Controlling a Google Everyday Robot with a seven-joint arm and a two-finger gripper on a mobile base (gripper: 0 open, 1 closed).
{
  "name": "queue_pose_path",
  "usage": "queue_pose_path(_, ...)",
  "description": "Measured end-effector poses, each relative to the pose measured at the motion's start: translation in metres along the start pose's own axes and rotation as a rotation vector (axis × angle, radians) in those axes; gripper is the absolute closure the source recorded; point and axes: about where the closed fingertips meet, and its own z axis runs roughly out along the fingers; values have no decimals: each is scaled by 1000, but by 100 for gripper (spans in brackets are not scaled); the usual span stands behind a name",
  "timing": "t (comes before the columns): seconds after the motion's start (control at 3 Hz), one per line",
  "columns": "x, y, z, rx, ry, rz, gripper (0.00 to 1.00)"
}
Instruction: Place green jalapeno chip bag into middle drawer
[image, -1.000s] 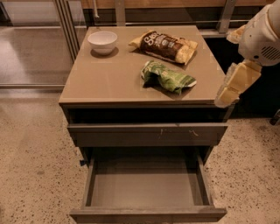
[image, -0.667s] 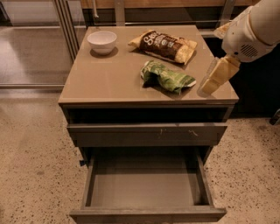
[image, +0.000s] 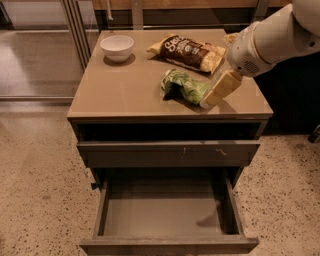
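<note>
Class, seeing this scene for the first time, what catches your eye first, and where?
A white robot arm reaches in from the right, its gripper low over the cabinet top beside the green chip bag. Below, the middle drawer stands open. A white bowl sits back left, a brown chip bag behind the green one.

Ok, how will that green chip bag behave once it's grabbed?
The green jalapeno chip bag looks crumpled and puffy, so it will probably squash and flop rather than hold shape. Its glossy film may slip, and it likely slides easily on the smooth tabletop if nudged. The gripper sits at its right edge.
</note>
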Motion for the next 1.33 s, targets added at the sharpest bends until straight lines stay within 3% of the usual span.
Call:
queue_pose_path(0.67, 3, 5, 44, -10, -18, -21, 0)
queue_pose_path(1.33, 18, 5, 80, -52, 28, 3, 0)
